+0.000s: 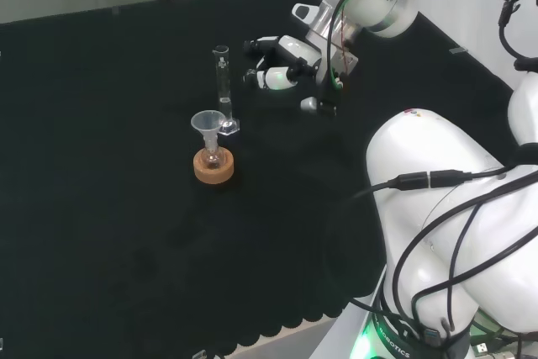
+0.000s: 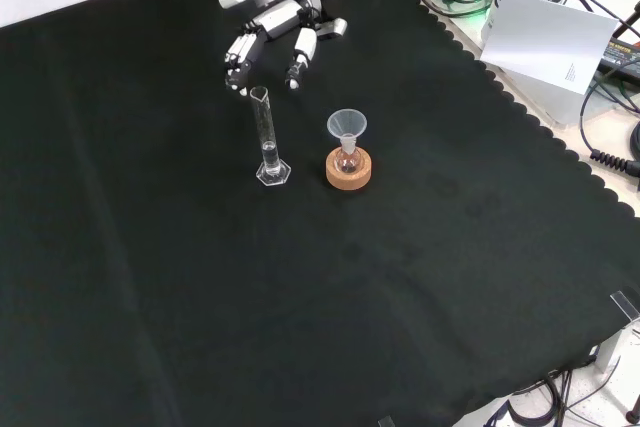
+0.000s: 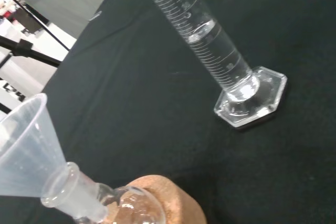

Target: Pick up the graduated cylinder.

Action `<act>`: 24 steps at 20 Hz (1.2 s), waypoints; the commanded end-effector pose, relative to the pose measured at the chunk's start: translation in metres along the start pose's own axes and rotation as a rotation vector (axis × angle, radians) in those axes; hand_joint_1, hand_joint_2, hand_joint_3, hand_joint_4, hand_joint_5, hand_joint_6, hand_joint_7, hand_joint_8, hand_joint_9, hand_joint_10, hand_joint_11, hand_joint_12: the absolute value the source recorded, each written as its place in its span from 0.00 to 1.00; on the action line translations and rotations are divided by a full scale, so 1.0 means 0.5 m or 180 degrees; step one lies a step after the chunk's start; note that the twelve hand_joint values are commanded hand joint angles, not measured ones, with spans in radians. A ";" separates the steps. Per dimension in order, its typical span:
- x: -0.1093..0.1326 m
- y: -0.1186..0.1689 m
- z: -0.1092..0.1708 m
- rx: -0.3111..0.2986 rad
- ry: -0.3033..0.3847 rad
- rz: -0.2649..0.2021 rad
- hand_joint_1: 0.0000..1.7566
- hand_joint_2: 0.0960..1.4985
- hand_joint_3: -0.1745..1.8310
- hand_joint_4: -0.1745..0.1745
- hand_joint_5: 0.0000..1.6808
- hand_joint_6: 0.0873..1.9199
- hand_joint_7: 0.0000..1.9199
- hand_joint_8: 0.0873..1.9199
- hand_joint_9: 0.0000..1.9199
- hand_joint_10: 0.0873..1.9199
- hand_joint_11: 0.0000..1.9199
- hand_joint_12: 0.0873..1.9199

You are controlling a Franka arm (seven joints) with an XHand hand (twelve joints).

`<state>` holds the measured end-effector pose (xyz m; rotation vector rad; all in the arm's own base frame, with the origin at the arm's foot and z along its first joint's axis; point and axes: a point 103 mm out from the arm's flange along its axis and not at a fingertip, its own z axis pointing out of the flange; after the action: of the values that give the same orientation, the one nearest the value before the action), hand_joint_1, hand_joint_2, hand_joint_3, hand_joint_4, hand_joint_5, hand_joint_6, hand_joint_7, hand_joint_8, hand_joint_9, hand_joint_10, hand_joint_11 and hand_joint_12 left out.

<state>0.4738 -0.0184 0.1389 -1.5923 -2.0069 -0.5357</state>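
- The hand hangs above the black cloth with its fingers spread apart and only a little bent, holding nothing.
- In the front view the fingertips point down at the cloth, just behind the top of the graduated cylinder, and do not touch it.
- In the head view the hand is to the right of the graduated cylinder, with a gap between them.
- The graduated cylinder stands upright near the middle of the cloth. It is a tall, thin, clear tube on a flat six-sided foot.
- The wrist view shows up close that the graduated cylinder has fine lines marked on it and some clear liquid low down.
- Just beside it a small round flask sits on a brown cork ring.
- A clear funnel sits in the flask's neck.
- In the front view the flask is to the right of the cylinder; in the head view it is nearer.
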 end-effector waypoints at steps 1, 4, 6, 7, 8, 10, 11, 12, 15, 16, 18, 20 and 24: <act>-0.007 0.017 0.033 0.0004 0.0222 -0.0084 0.48 0.65 0.00 0.41 0.26 0.00 0.18 0.32 0.33 0.27 0.21 0.68; -0.010 0.026 0.048 -0.0006 0.0322 -0.0094 0.49 0.65 0.00 0.42 0.25 0.00 0.20 0.32 0.33 0.27 0.21 0.68; -0.013 0.032 0.057 -0.0026 0.0406 -0.0099 0.49 0.64 0.00 0.43 0.25 0.00 0.22 0.31 0.33 0.27 0.21 0.67; -0.015 0.034 0.060 -0.0034 0.0451 -0.0098 0.49 0.64 0.00 0.43 0.25 0.00 0.23 0.31 0.33 0.27 0.21 0.67; -0.015 0.037 0.064 -0.0027 0.0475 -0.0103 0.49 0.64 0.00 0.43 0.25 0.00 0.23 0.31 0.33 0.27 0.21 0.67; -0.015 0.043 0.072 -0.0002 0.0485 -0.0130 0.49 0.64 0.00 0.44 0.24 0.00 0.24 0.31 0.33 0.27 0.20 0.67; -0.015 0.046 0.075 0.0004 0.0489 -0.0142 0.49 0.64 0.00 0.45 0.24 0.00 0.24 0.31 0.33 0.26 0.20 0.67; -0.014 0.048 0.078 0.0007 0.0488 -0.0158 0.49 0.64 0.00 0.45 0.24 0.00 0.24 0.31 0.33 0.26 0.20 0.67; -0.013 0.055 0.088 -0.0004 0.0512 -0.0193 0.50 0.64 0.00 0.46 0.24 0.00 0.26 0.31 0.33 0.26 0.20 0.67; -0.014 0.057 0.090 -0.0008 0.0541 -0.0205 0.50 0.64 0.00 0.47 0.24 0.00 0.26 0.31 0.33 0.26 0.20 0.67; -0.016 0.058 0.098 -0.0034 0.0617 -0.0206 0.51 0.64 0.00 0.47 0.24 0.00 0.27 0.31 0.33 0.26 0.20 0.68; -0.019 0.059 0.105 -0.0039 0.0662 -0.0211 0.51 0.64 0.00 0.47 0.24 0.00 0.27 0.31 0.33 0.26 0.20 0.68; -0.019 0.063 0.112 -0.0082 0.0716 -0.0240 0.52 0.64 0.00 0.48 0.24 0.00 0.26 0.30 0.33 0.26 0.20 0.68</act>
<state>0.4954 0.0136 0.0930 -1.4191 -1.9096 -0.7077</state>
